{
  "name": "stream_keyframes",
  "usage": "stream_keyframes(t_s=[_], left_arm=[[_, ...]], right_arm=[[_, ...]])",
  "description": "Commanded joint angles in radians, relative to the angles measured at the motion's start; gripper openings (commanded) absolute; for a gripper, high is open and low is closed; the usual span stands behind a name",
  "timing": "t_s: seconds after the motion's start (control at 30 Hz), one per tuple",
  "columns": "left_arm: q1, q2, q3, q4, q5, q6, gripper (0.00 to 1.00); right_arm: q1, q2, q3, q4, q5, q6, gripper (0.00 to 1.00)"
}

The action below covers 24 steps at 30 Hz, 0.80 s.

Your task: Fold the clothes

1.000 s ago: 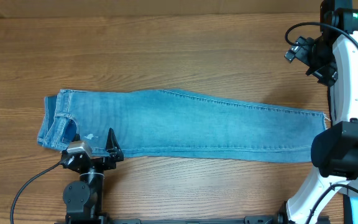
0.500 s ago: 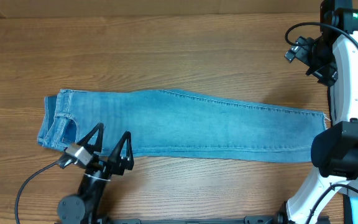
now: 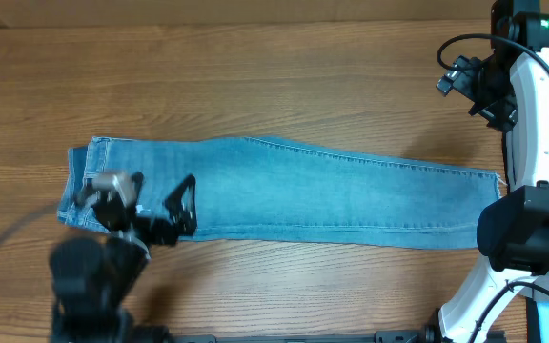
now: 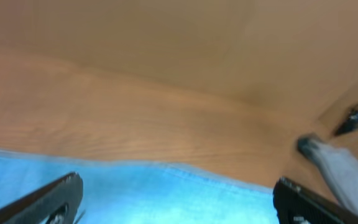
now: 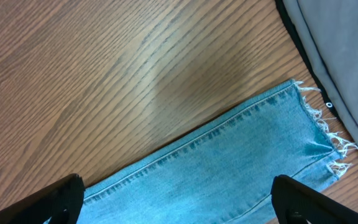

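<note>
Light blue jeans [image 3: 332,191] lie flat across the wooden table, waist at the left and frayed hem [image 3: 492,205] at the right. My left gripper [image 3: 157,197] hovers over the waist end near the front edge, jaws wide open and empty. In the blurred left wrist view, denim [image 4: 166,199] fills the space between the left gripper's [image 4: 179,194] fingers. The right gripper [image 5: 178,200] hangs open over the leg end, empty, with the frayed hem [image 5: 325,140] to its right. In the overhead view the right arm's body hides its fingers.
The right arm's white links and black cable [image 3: 537,114] rise along the table's right edge. A grey cloth [image 5: 347,56] with a black garment edge [image 5: 294,37] lies just beyond the hem. Bare wood [image 3: 255,86] stretches behind the jeans.
My left gripper has risen and tilted up over the jeans' waist end, jaws staying open. The right arm and the jeans have not moved.
</note>
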Motion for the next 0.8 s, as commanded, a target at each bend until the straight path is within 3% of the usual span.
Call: stream_keyframes(t_s=[0.0,0.1,0.27,0.57,0.77], left_arm=[[0.000,0.253,0.224,-0.158,-0.120,0.182,1.00],[0.000,0.507,0.440,-0.374,-0.213,0.232,1.00],[0.012,0.800,0.642,-0.526,-0.256,0.328,1.00],[0.146,1.121,0.710,-0.517,-0.420,0.341,1.00],[0.283,1.264,0.710,-0.480,-0.347,0.341,1.00]], right_arm=[[-0.001,-0.024,0.000,0.001,0.004,-0.006,1.00],[-0.001,-0.024,0.000,0.001,0.004,-0.006,1.00],[-0.001,-0.024,0.000,0.001,0.004,-0.006,1.00],[-0.001,-0.024,0.000,0.002,0.004,-0.006,1.00],[-0.001,-0.024,0.000,0.001,0.004,-0.006,1.00]])
